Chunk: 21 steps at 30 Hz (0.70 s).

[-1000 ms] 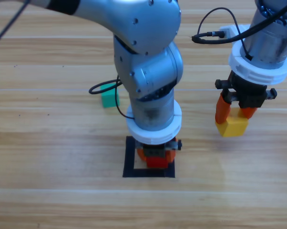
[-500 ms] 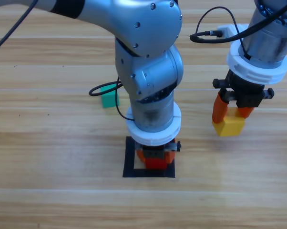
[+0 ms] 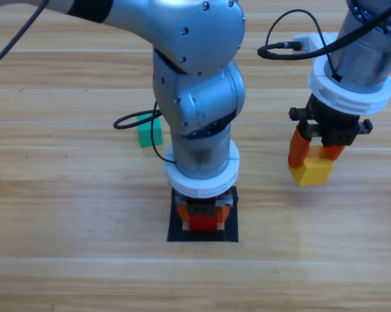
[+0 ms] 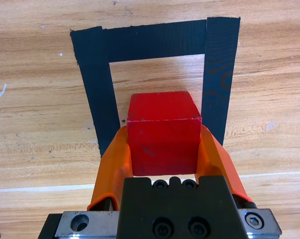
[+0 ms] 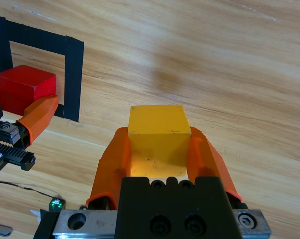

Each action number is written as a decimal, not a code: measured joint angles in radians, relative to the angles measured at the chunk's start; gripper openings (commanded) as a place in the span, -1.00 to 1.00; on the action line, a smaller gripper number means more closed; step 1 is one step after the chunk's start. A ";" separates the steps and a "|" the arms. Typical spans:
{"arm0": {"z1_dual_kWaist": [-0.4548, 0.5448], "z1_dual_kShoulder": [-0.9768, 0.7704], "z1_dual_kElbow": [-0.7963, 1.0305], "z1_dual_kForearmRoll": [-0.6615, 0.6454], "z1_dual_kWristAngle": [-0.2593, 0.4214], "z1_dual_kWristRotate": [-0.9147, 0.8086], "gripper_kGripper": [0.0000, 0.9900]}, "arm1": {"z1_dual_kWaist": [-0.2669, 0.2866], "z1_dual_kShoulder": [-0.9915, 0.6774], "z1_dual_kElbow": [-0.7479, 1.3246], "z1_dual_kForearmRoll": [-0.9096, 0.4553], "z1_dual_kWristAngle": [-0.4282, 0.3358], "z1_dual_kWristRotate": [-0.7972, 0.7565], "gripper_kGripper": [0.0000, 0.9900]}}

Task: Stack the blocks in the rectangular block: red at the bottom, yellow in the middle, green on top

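Left end effector (image 4: 162, 149) clamped on red cube (image 4: 163, 132) over the tape frame (image 4: 92, 89) for base placement — right end effector (image 5: 157, 149) grips yellow cube (image 5: 158, 140) at right, staged next.

Left gripper (image 4: 162, 154), right gripper (image 5: 160, 154): fingers clamped, loaded

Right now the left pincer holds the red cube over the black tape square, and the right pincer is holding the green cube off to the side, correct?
Not quite. The right pincer holds the yellow cube, as the right wrist view shows. The green cube sits loose on the table in the high view. The left pincer does hold the red cube over the black tape square.
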 measured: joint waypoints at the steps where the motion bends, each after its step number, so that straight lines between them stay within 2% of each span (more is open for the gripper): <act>1: 0.000 0.000 -0.001 0.000 0.000 0.000 -1.00 | 0.000 0.000 0.000 -0.001 0.000 0.000 -1.00; 21: 0.000 0.000 -0.036 0.008 0.008 -0.027 -1.00 | 0.000 0.000 0.000 -0.005 0.004 -0.008 -1.00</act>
